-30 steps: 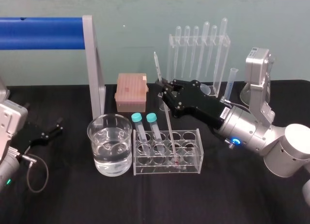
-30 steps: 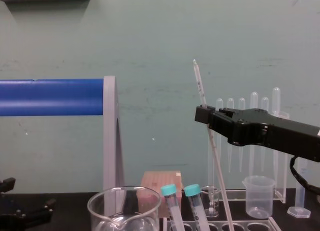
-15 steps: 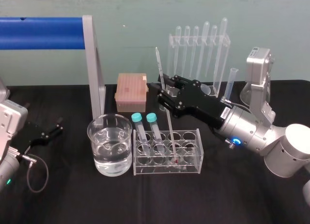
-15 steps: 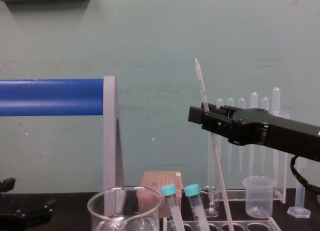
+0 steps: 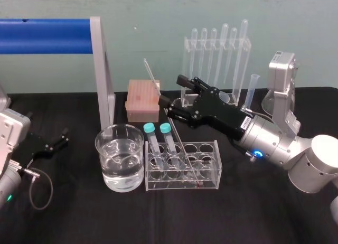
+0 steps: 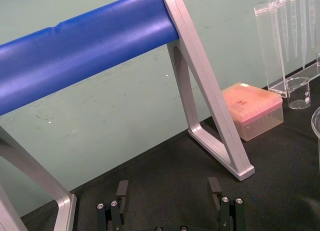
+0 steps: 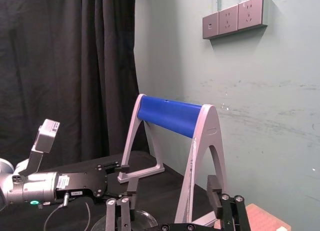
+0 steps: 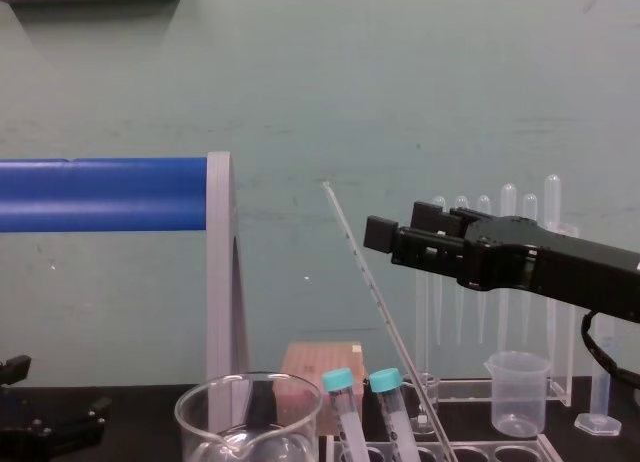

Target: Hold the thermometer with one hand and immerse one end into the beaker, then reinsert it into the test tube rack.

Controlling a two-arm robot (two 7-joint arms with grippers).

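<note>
The thermometer (image 5: 153,79) stands with its lower end in the test tube rack (image 5: 211,149) and leans toward my left, its top free in the air (image 8: 380,312). My right gripper (image 5: 177,95) hovers behind and above the rack, open, its fingers spread on either side of where the rod passes. The right wrist view shows the thin rod (image 7: 191,181) between those spread fingers (image 7: 220,201). Left of the rack stands the beaker (image 5: 105,149), part full of water. My left gripper (image 5: 53,143) rests open at the far left of the table (image 6: 168,191).
Two teal-capped tubes (image 5: 150,129) lean in the rack's left holes. A pink tip box (image 5: 142,99) sits behind the beaker, with a clear pipette stand (image 5: 216,59), a small plastic beaker (image 8: 518,392) and a graduated cylinder (image 5: 251,91) further right. A blue-barred grey frame (image 5: 100,69) stands at the left.
My right gripper has gone from shut on the thermometer to open. The released thermometer has tipped from nearly upright to a lean toward the left.
</note>
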